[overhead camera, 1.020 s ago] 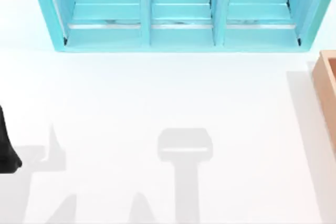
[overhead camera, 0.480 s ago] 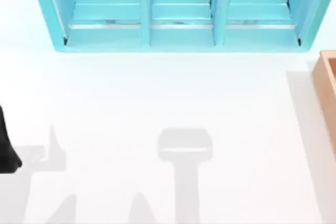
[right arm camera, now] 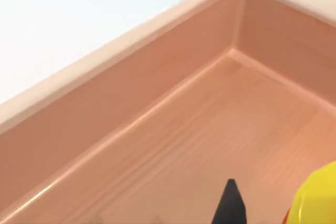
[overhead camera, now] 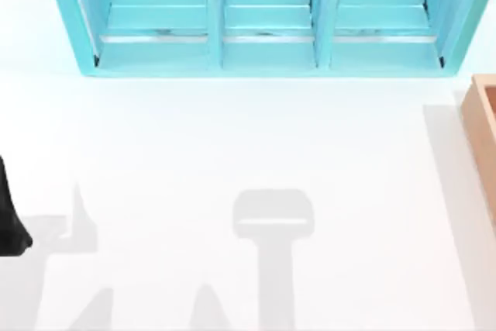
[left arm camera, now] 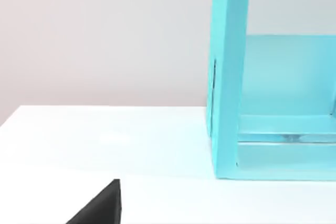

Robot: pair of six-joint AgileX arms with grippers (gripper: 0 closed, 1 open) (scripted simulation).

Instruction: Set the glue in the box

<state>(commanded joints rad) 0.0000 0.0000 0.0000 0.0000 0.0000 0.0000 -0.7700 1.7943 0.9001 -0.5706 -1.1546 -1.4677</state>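
Note:
The right wrist view looks down into the tan box (right arm camera: 157, 103), at its thick plain walls and wooden floor. The yellow body of the glue (right arm camera: 317, 198) shows at the picture's edge, over the box floor. A black tip of my right gripper (right arm camera: 231, 205) stands just beside it; whether it touches the glue is hidden. In the top view one corner of the box (overhead camera: 484, 125) shows at the table's right edge. My left arm (overhead camera: 9, 218) sits parked at the left edge, and a black part of it (left arm camera: 100, 208) shows in the left wrist view.
A large turquoise three-bay shelf unit (overhead camera: 267, 29) stands along the back of the white table (overhead camera: 232, 137); its end wall (left arm camera: 228, 77) shows in the left wrist view. Arm shadows lie on the front of the table.

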